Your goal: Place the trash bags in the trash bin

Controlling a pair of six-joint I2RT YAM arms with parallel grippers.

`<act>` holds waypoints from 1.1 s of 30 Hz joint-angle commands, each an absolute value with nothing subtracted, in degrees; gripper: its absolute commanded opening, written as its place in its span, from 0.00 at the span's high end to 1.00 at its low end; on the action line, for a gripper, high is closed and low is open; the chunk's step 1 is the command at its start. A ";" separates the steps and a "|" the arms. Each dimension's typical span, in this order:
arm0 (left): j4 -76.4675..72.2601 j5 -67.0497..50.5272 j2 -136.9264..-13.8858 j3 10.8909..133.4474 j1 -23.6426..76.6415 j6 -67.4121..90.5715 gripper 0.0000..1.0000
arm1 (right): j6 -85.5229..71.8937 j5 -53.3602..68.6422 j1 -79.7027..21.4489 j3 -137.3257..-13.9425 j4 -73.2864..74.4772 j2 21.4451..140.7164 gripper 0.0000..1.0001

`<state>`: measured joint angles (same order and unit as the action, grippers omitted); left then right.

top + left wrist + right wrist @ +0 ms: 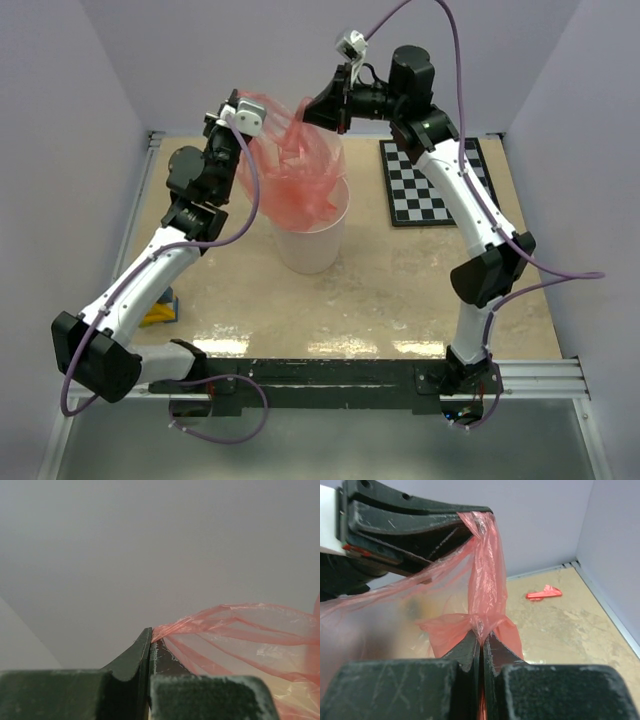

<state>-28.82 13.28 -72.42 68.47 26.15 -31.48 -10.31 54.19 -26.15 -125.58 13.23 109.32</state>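
The trash bag is a thin, translucent red-pink film stretched between both grippers above the trash bin, a white round bucket. The bag's lower part hangs into the bin's mouth. My left gripper is shut on the bag's left top edge; the left wrist view shows its jaws closed on the film. My right gripper is shut on the bag's right top edge; the right wrist view shows its jaws pinching a gathered fold. The left gripper's fingers show there too, holding the same film.
A black-and-white checkerboard lies at the back right of the table. A small solid red piece lies on the table near the back wall. A yellow and blue object sits by the left arm. Walls enclose the table on three sides.
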 commanded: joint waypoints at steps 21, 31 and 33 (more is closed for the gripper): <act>-33.84 5.36 -87.36 77.86 27.86 -5.37 1.00 | -3.95 49.66 -17.58 -105.38 15.47 97.56 1.00; -29.80 7.11 -89.84 80.71 31.47 -5.17 1.00 | -4.31 48.78 -15.38 -103.54 15.21 96.51 1.00; -29.44 6.51 -83.96 74.74 29.63 -7.46 1.00 | -4.05 47.03 -15.38 -102.75 15.47 96.42 1.00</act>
<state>-29.39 6.17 -92.51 80.88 32.21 -5.65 -4.34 49.69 -15.40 -103.96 17.08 99.79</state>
